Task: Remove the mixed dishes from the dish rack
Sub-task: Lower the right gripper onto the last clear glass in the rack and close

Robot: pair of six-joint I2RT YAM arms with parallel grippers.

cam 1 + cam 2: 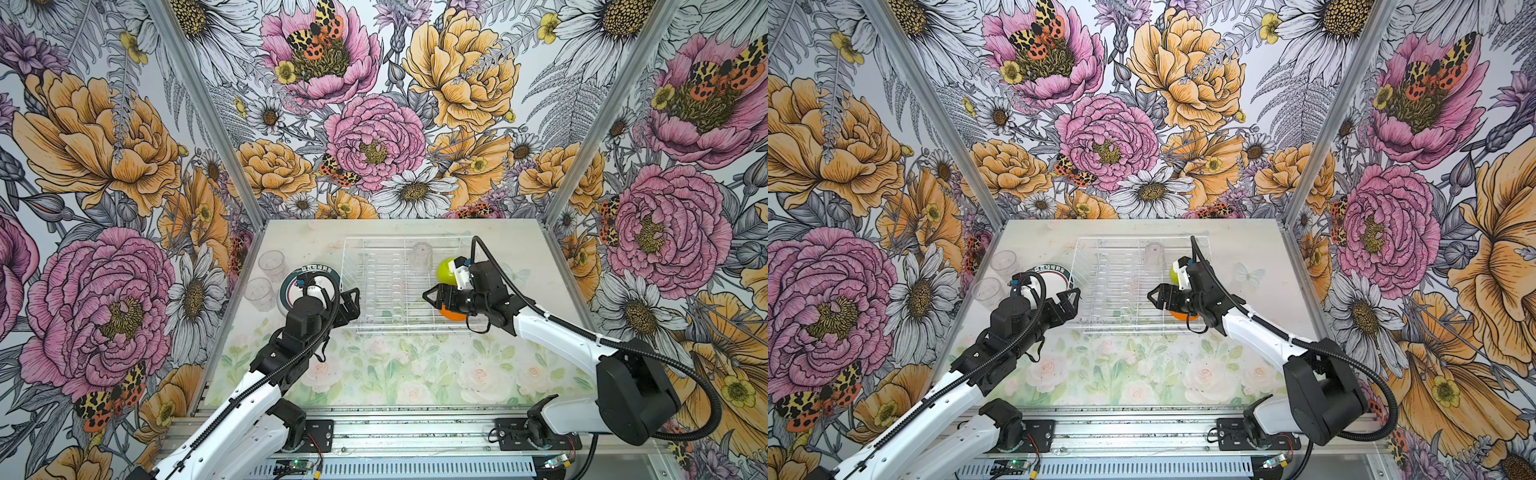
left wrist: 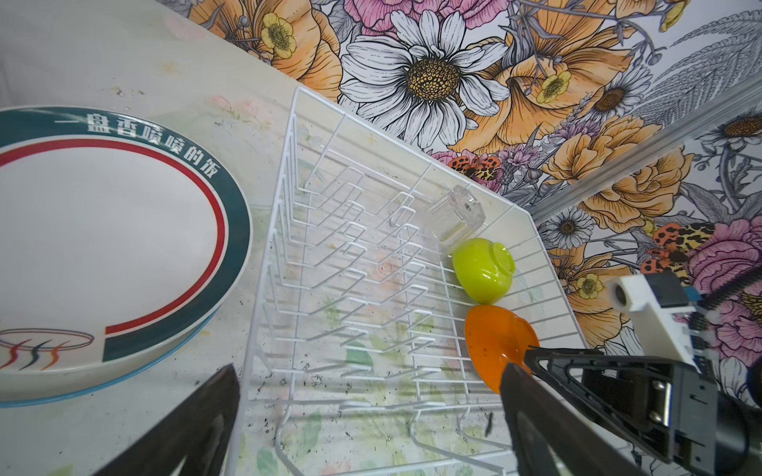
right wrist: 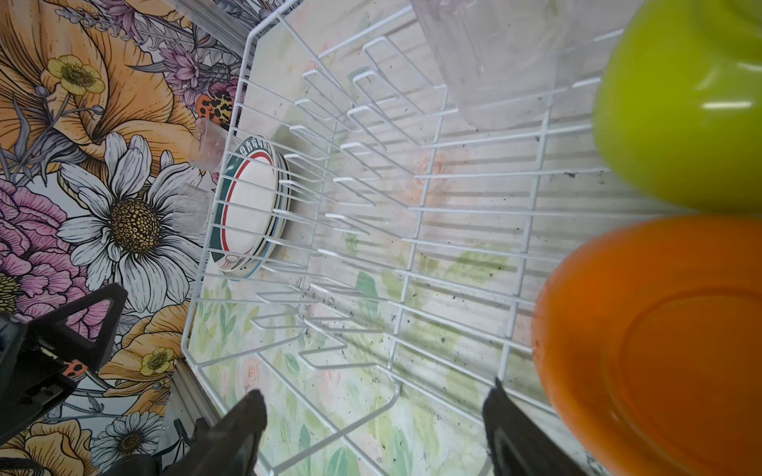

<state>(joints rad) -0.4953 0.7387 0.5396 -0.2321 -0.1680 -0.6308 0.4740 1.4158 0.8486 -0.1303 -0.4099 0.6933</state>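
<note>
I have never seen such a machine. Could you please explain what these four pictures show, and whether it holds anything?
It is a robot with two arms, fixed at the near edge of a table. Two pictures look down from one overhead camera pair; the two close ones come from a small camera on each wrist. Between the arms stands a white wire dish rack, which contains a clear tumbler, a lime-green bowl and an orange bowl. Beside the rack, on the table, lie stacked plates and two more tumblers. The left end effector and the right end effector are both open and hold nothing.
</note>
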